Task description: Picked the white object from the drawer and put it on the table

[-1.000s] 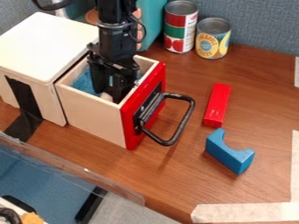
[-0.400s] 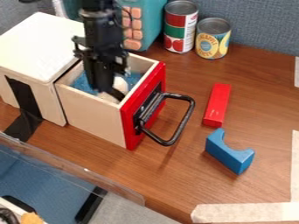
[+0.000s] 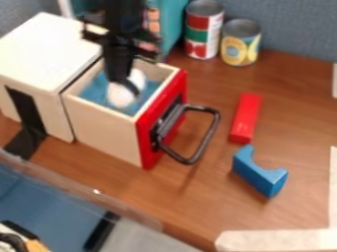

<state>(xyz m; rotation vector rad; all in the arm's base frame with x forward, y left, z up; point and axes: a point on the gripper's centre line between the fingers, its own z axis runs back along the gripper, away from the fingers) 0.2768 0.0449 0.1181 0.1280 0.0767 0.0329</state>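
Observation:
My gripper (image 3: 127,86) hangs over the open drawer (image 3: 104,126), its fingers closed around the white object (image 3: 121,96). Rounded white parts of this object show on both sides of the dark finger, above the drawer's blue bottom (image 3: 148,90). The middle of the object is hidden behind the finger. A red front with a black handle (image 3: 205,140) closes off the drawer's right side. The brown table (image 3: 197,197) extends to the right of the drawer.
A red block (image 3: 245,118) and a blue arched block (image 3: 258,173) lie right of the handle. Two cans (image 3: 204,32) stand at the back, beside a teal object (image 3: 172,22). The white cabinet top (image 3: 46,51) is left of the drawer.
The gripper has risen in the drawer area, shifting left and then back right. The white object has come up with it from the drawer's lower front part.

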